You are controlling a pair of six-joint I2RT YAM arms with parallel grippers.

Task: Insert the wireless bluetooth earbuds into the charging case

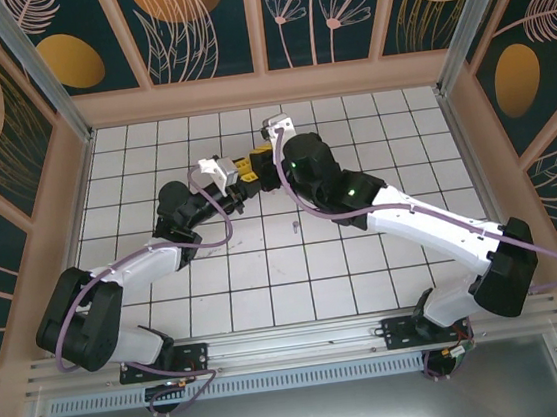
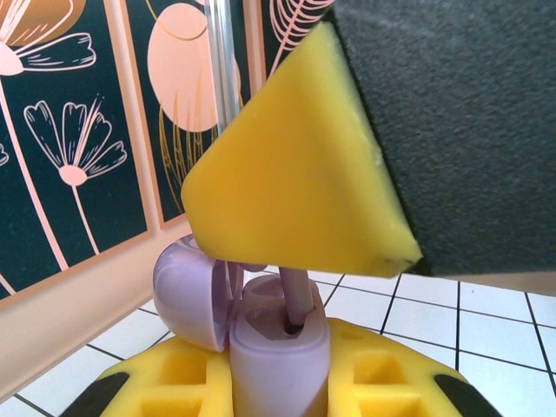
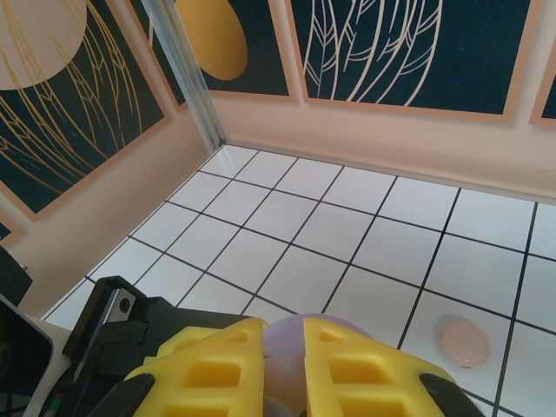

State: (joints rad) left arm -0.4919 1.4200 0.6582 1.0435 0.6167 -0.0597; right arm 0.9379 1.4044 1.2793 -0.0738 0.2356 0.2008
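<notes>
While left claw (image 2: 278, 378) clamps the lilac case (image 2: 276, 352), right claw (image 3: 285, 347) pinches the earbud (image 2: 295, 300) upright, stem down.

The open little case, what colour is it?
The case is lilac, clearest in the left wrist view.

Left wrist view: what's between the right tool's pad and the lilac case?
A lilac earbud stem, running from the pad down into the open case; left wrist view.
</notes>
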